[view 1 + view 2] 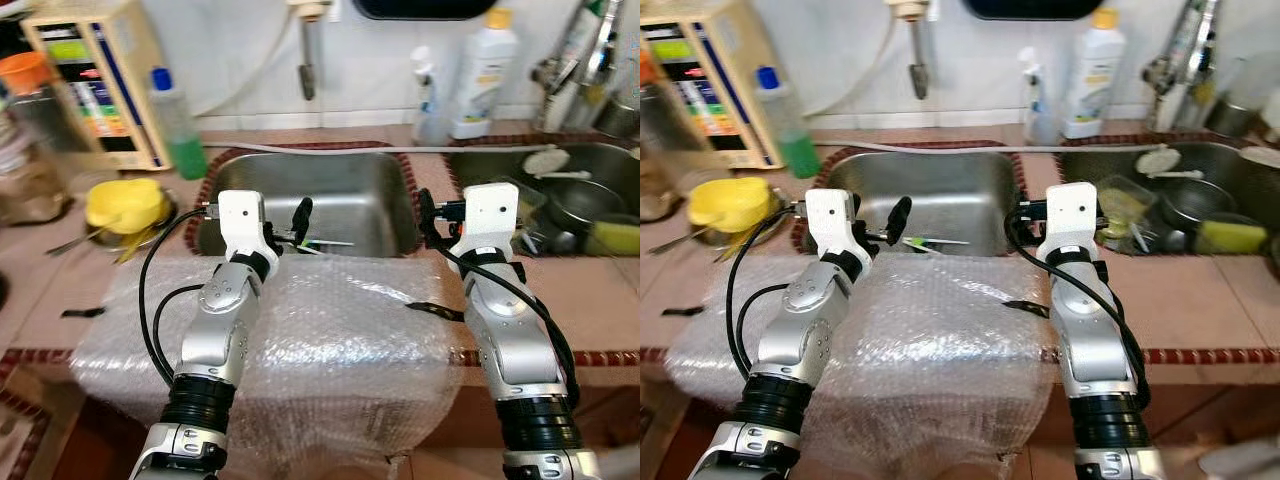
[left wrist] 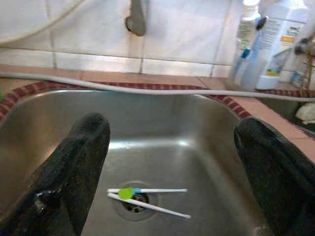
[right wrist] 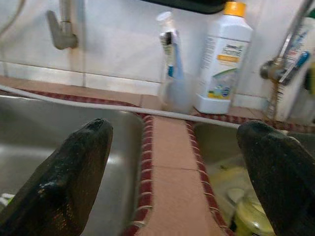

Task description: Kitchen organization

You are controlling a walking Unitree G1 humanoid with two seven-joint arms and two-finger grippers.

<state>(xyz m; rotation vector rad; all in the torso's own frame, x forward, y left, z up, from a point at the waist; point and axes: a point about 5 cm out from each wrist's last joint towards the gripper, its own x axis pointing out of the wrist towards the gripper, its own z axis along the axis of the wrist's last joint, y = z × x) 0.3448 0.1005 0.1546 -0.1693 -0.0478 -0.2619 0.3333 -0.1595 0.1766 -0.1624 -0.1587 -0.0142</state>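
Lying nearest, the clear bubble wrap sheet (image 1: 330, 340) could slide under both arms. Beyond it, the left gripper (image 2: 172, 162) and right gripper (image 3: 172, 162) hang wide open; in the steel sink (image 2: 206, 128), the thin white chopsticks with a green clip (image 2: 147, 196) may slip into the drain.

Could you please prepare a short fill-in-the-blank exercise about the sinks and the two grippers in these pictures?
1. The pair of chopsticks lies in the ____ sink, over its drain.
2. The left gripper has its fingers ____.
3. A sheet of ____ wrap covers the counter under both arms.
4. The right gripper hovers over the tiled ____ between the sinks.

Missing words: left; open; bubble; divider
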